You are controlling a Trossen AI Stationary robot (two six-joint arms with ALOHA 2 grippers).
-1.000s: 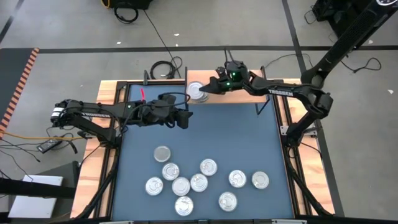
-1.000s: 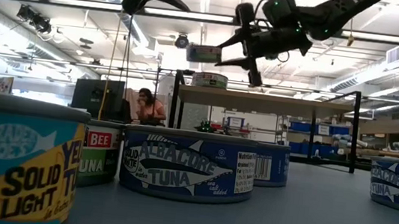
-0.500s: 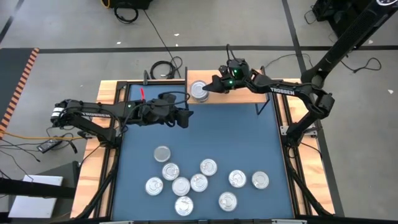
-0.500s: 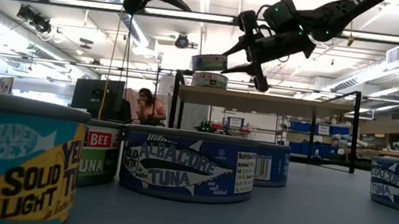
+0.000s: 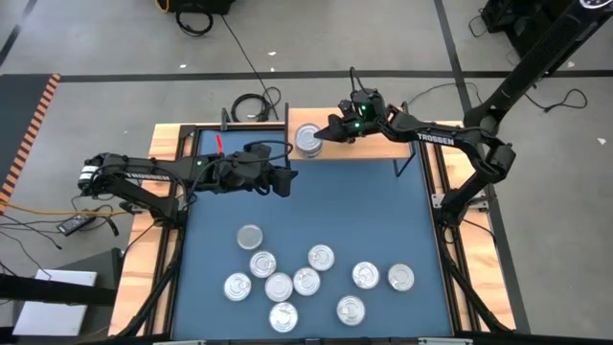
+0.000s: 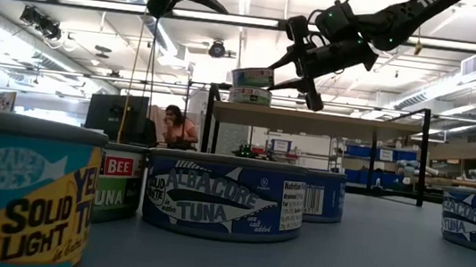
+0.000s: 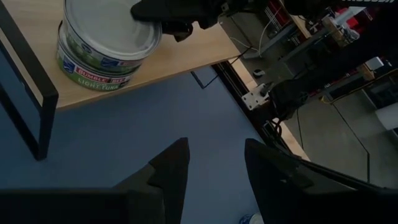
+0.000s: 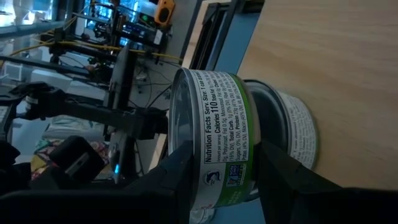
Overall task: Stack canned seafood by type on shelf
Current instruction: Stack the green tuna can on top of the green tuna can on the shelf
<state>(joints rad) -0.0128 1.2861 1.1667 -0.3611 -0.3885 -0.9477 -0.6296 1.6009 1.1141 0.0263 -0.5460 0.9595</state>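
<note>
You can read "SOLID LIGHT" on the nearest tin [image 6: 11, 189], "ALBACORE TUNA" on the blue tin [image 6: 224, 197], "Nutrition Facts" on the gripped green-labelled tin [image 8: 221, 137], and "TROSSEN" on the right arm [image 5: 431, 140].

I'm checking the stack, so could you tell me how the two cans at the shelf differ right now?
The upper can is clamped in the right gripper; the lower can stands free on the shelf. The upper can sits slightly off-centre over the lower can, whether touching is unclear. Both are green-labelled tins of one size.
</note>
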